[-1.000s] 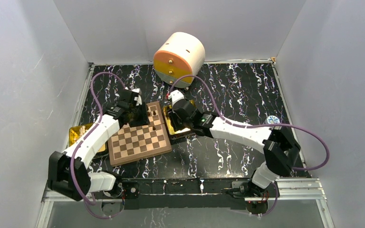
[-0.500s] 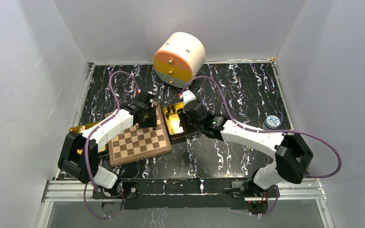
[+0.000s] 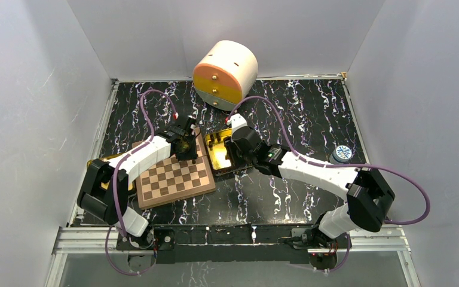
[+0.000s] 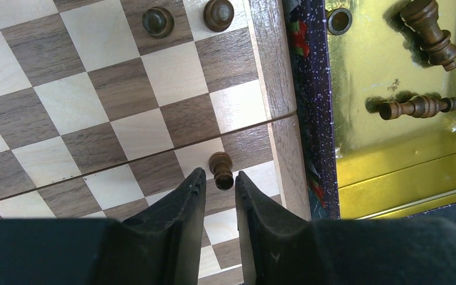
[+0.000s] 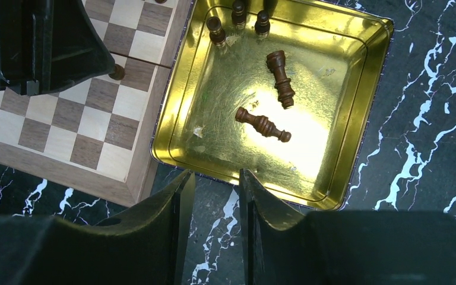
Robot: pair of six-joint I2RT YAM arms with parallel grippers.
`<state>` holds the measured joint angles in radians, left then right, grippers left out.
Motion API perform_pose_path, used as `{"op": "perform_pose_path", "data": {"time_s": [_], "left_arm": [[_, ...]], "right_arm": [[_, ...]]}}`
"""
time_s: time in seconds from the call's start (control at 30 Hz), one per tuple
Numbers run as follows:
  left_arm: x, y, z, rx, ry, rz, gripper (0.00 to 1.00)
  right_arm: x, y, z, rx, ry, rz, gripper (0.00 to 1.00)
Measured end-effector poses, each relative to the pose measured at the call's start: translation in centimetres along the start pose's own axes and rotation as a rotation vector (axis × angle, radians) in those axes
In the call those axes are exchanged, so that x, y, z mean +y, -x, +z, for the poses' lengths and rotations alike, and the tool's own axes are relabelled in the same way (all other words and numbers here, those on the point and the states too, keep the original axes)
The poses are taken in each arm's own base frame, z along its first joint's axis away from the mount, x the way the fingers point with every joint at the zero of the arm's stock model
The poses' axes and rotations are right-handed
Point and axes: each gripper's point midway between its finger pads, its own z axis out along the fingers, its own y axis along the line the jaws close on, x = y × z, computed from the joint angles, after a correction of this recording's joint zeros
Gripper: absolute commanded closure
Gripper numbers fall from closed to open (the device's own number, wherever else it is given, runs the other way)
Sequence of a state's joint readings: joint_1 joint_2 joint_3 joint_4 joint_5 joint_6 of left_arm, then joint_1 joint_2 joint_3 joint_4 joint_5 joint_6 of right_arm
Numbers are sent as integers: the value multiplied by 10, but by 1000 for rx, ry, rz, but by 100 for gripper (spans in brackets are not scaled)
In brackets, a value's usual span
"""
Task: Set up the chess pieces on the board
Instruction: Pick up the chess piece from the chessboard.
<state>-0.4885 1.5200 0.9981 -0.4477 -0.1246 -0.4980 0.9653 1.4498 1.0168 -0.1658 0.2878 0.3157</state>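
The board (image 3: 173,176) lies left of centre; it also shows in the left wrist view (image 4: 77,101). My left gripper (image 4: 217,178) hovers over the middle of its right side, jaws slightly apart. A small dark pawn (image 4: 221,171) stands on a square between the fingertips with a gap on each side. Two more pawns (image 4: 157,21) stand on the second row from the far edge. My right gripper (image 5: 215,175) is open and empty over the near rim of the gold tin (image 5: 368,89). Two larger pieces (image 5: 279,77) lie in the tin, and three pawns (image 5: 238,13) stand at its far side.
The tin (image 3: 221,154) touches the board's right edge. A second gold tray (image 3: 98,164) lies under my left arm. An orange and cream round drawer box (image 3: 225,73) stands at the back. A small blue-white disc (image 3: 342,152) sits far right.
My left gripper has moved slightly right and down over the board's right side and its arm has folded in. My right gripper has shifted slightly right, uncovering the left part of the tin. Little has moved in the last half second.
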Motion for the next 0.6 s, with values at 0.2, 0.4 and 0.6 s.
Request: {"op": "perform_pose_path", "data": {"time_s": [0.2, 0.4, 0.6], "left_arm": [[0, -1, 2, 6, 3, 1, 76], [0, -2, 5, 13, 4, 2, 85], [0, -3, 6, 17, 3, 4, 89]], "right_arm": [[-1, 2, 0, -7, -1, 4, 59], [-1, 3, 0, -8, 1, 5, 59], [-2, 3, 0, -10, -1, 7, 59]]}}
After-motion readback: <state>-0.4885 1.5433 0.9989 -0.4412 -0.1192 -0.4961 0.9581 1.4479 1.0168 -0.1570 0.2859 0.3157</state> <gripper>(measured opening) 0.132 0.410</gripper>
